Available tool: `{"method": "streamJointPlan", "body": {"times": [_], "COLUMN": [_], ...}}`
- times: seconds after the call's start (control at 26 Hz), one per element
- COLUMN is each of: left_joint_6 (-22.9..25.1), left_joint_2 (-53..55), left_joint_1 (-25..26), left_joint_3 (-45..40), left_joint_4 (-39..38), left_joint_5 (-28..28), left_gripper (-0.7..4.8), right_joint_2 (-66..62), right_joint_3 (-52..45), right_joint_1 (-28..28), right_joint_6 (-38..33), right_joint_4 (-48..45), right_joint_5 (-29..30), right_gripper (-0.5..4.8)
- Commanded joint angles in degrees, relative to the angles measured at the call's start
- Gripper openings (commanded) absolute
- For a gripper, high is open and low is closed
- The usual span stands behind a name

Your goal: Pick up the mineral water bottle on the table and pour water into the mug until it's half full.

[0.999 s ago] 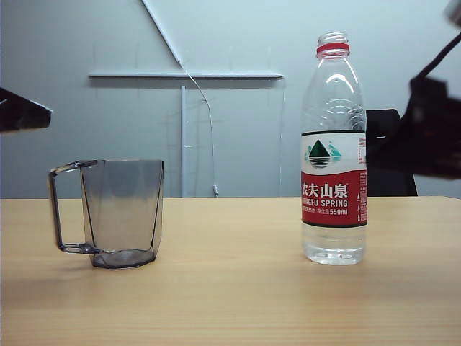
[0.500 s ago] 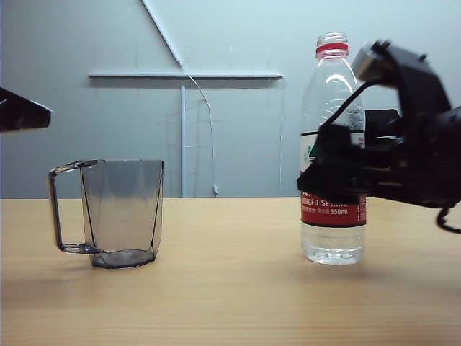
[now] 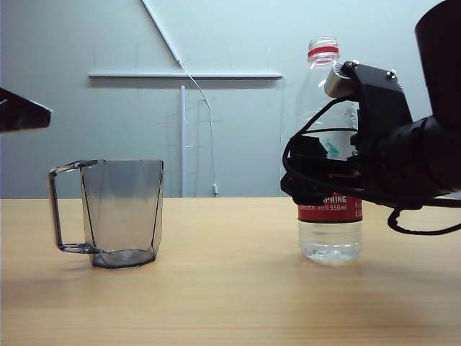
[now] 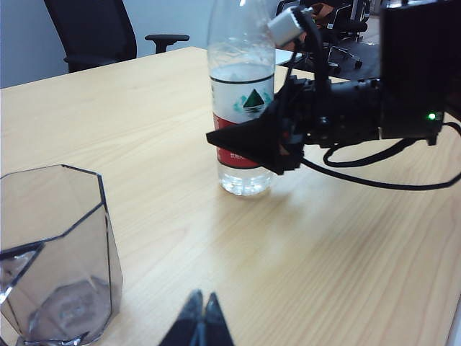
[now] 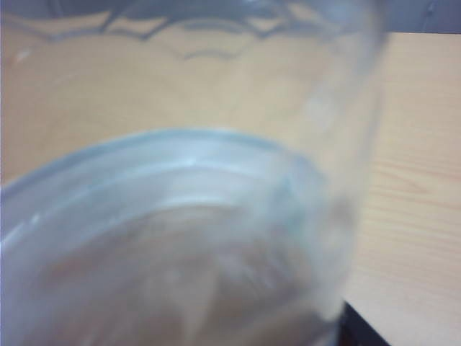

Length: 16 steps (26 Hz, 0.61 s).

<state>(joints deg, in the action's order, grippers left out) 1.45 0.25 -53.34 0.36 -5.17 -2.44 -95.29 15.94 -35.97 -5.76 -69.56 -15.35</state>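
The mineral water bottle stands on the table at the right, with water in its lower part. My right gripper is open, and its black fingers straddle the bottle at label height. The left wrist view shows the same: the bottle between the right gripper's fingers. In the right wrist view the bottle fills the frame, blurred. The empty grey mug sits at the left, handle pointing left. My left gripper is shut, empty, hovering beside the mug.
A dark part of the left arm juts in at the left edge. A black office chair stands beyond the table's far edge. White rails run along the back wall. Bare tabletop lies between mug and bottle.
The right arm swung in from the right and came down, so its open fingers now sit around the bottle's label. The bottle has shifted slightly left. The left arm has stayed still.
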Motion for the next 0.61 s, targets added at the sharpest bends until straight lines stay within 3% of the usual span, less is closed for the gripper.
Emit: {"method": "streamJointPlan", "body": {"times": [0.04, 0.12, 0.31, 0.42, 0.61], "left_joint_6": [-0.17, -0.17, -0.17, -0.17, -0.17], "left_joint_2": [0.09, 0.09, 0.09, 0.09, 0.09], "left_joint_1": [-0.02, -0.02, -0.02, -0.02, -0.02], "left_joint_3": [0.13, 0.13, 0.13, 0.13, 0.13], "left_joint_4": [0.52, 0.52, 0.52, 0.52, 0.52], "left_joint_5": [0.09, 0.09, 0.09, 0.09, 0.09], "left_gripper": [-0.02, -0.02, -0.02, -0.02, -0.02], "right_joint_2": [0.17, 0.17, 0.20, 0.20, 0.26], "right_joint_3": [0.50, 0.50, 0.48, 0.48, 0.35], "right_joint_1": [-0.04, -0.04, -0.04, -0.07, -0.09], "right_joint_6": [-0.24, -0.22, -0.22, -0.22, -0.22], "right_joint_4": [-1.42, -1.40, -1.40, -1.42, -1.49], "right_joint_5": [-0.20, -0.17, -0.17, -0.15, -0.15], "right_gripper": [4.79, 4.07, 3.77, 2.99, 2.98]}}
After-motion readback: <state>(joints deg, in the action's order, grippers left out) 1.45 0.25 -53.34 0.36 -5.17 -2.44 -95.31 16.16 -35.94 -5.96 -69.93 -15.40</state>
